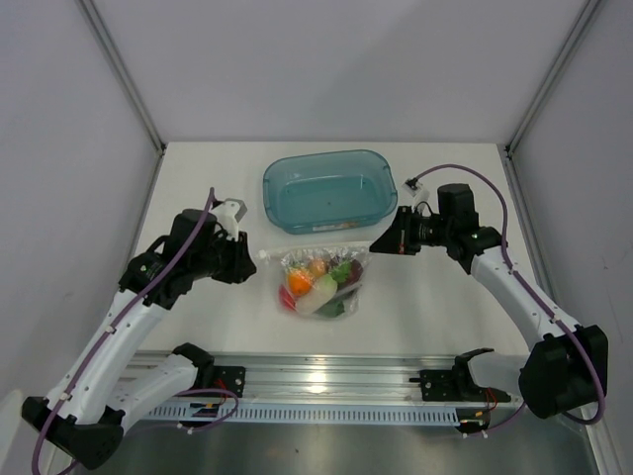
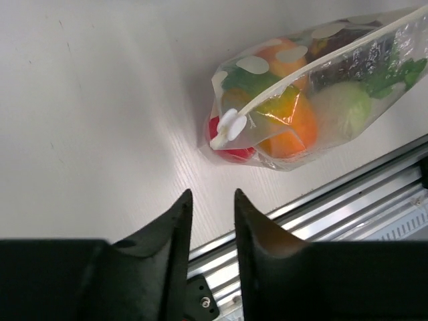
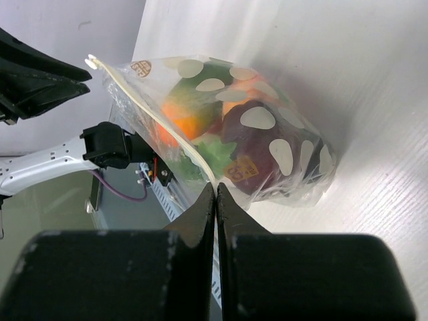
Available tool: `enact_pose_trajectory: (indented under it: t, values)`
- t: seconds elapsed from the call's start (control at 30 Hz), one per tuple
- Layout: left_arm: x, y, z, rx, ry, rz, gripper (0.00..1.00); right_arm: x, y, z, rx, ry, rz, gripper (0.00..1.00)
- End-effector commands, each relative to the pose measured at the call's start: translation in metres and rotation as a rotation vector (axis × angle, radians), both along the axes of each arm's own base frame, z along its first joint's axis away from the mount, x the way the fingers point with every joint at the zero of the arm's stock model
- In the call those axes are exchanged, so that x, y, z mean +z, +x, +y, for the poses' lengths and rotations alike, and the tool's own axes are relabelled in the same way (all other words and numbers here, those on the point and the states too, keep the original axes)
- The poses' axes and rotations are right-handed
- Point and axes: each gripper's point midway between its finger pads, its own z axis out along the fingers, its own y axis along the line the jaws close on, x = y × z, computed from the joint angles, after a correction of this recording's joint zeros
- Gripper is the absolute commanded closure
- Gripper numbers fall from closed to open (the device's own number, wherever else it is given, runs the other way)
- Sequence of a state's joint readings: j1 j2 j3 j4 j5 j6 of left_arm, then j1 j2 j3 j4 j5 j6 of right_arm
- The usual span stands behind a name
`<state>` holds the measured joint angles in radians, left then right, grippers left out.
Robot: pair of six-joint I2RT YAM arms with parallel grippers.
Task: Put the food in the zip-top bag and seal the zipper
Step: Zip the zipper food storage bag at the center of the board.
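Observation:
The zip-top bag [image 1: 318, 279] lies on the white table between both arms, with the food [image 1: 324, 285] inside it. Through the plastic I see an orange piece [image 2: 297, 130], a green one [image 2: 391, 75] and a dark purple one [image 3: 242, 137]. The zipper [image 2: 321, 67] runs as a white strip along the bag's top edge and ends in a small white tab [image 2: 227, 127]. My left gripper [image 2: 212, 194] is open a little with nothing between its fingers, just short of that tab. My right gripper [image 3: 215, 187] is shut on the bag's other zipper end.
A teal translucent tub [image 1: 329, 190] stands behind the bag, holding nothing. The aluminium rail [image 1: 336, 381] runs along the near table edge, close under the bag. Grey walls close in the table on the left, right and back.

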<state>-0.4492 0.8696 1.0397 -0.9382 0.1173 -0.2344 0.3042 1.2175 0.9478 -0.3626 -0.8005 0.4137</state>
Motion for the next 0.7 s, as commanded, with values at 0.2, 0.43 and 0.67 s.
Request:
enact_pose_trajectory:
  t: [0.2,0.43,0.67]
  values:
    - [0.006,0.007,-0.018,-0.065,-0.058,-0.004,0.01,0.003,-0.003,-0.003,-0.001,-0.004,-0.021,1.00]
    - [0.022,0.019,-0.009,-0.002,-0.031,-0.062,0.01,0.004,0.009,-0.009,-0.057,-0.025,-0.010,1.00]
    - [0.027,0.021,-0.009,-0.007,-0.031,-0.075,0.01,0.005,0.033,-0.048,-0.208,-0.072,0.042,1.00]
